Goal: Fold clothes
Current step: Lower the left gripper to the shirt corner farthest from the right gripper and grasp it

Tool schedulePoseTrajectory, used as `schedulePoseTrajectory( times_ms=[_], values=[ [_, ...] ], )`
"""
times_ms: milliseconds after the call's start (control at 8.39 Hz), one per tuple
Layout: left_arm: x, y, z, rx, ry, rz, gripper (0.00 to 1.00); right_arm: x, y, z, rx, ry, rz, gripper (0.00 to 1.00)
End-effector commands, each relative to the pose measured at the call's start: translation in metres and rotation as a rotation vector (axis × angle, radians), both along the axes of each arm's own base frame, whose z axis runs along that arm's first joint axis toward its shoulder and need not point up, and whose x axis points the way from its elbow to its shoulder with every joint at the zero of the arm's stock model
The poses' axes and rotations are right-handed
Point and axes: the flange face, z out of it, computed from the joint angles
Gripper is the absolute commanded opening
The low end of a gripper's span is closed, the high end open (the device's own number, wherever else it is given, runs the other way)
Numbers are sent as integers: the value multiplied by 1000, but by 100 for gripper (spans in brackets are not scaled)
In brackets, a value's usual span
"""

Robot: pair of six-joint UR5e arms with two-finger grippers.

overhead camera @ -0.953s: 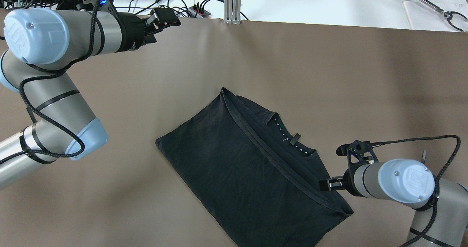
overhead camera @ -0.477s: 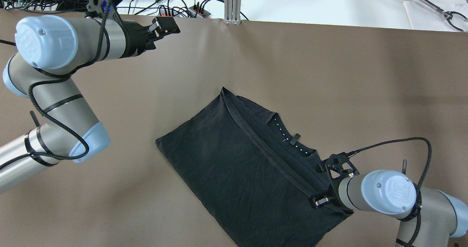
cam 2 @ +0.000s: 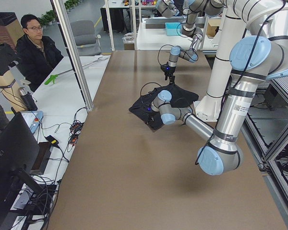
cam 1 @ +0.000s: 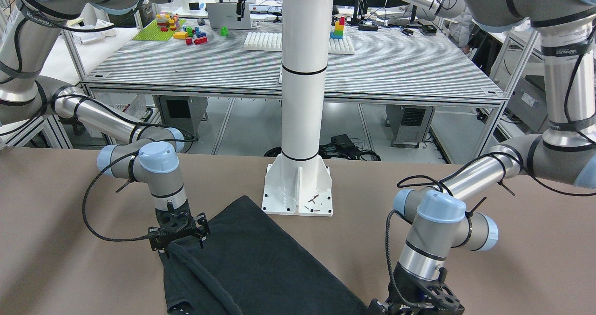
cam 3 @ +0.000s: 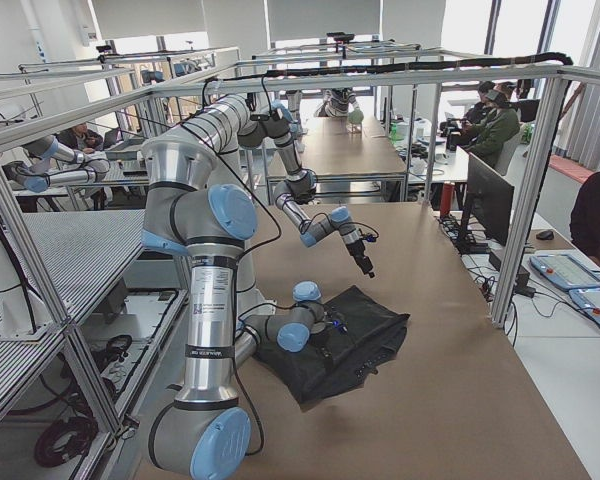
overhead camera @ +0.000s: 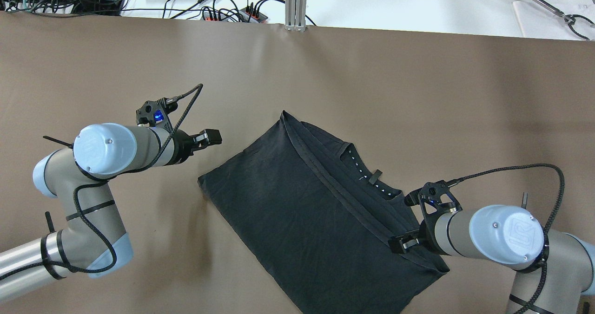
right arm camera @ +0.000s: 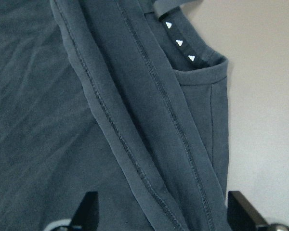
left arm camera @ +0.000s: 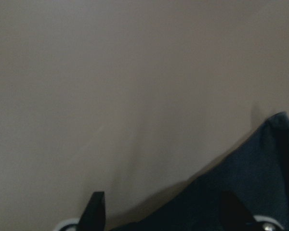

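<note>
Well, the shirt (overhead camera: 307,216) lies flat on the brown table (overhead camera: 372,86), folded once on itself and set on a slant. Its collar (overhead camera: 367,174), with small white marks, shows past the folded edge.

The right jaws stand apart directly over that edge. Two stitched hems run side by side between them, with the collar just beyond and bare table off to one side. The right arm (overhead camera: 506,232) holds them low over the fabric, though I can't tell if they touch it.

The left jaws, on the left arm (overhead camera: 107,149), are apart too, held above the table at the shirt's other end. Mostly bare table lies ahead of them, and only a corner of the shirt reaches in beside one tip.

The trouble I'd expect is a bad pinch. With layers stacked under the right jaws, they may catch only the top hem, or every layer at once, and drag the whole shirt. The left jaws could close on nothing, being so near the corner's edge. An uneven lift would leave a crooked fold.
</note>
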Motion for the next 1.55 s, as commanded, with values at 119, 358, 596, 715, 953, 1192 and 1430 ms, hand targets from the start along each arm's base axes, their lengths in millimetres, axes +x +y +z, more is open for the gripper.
schedulePoseTrajectory(
  times_ms=[119, 358, 596, 715, 953, 1192, 1430],
  values=[
    [28, 31, 22, -65, -3, 40, 73, 10, -8, -2, 1, -4, 25, 94],
    [41, 47, 27, -84, -3, 62, 70, 11, -8, -2, -2, -4, 28, 94],
    [42, 49, 30, -88, -6, 64, 69, 11, -8, -2, -11, -7, 36, 94],
    [43, 49, 32, -90, -8, 66, 65, 11, -7, -2, -12, -9, 37, 94],
    [44, 49, 36, -106, -11, 60, 54, 11, -7, -3, -24, -13, 47, 94],
    [44, 49, 35, -119, -2, 54, 40, 11, -7, -3, -25, -14, 48, 94],
    [41, 50, 36, -121, -4, 66, 0, 11, -7, -3, -36, -17, 58, 94]
  ],
)
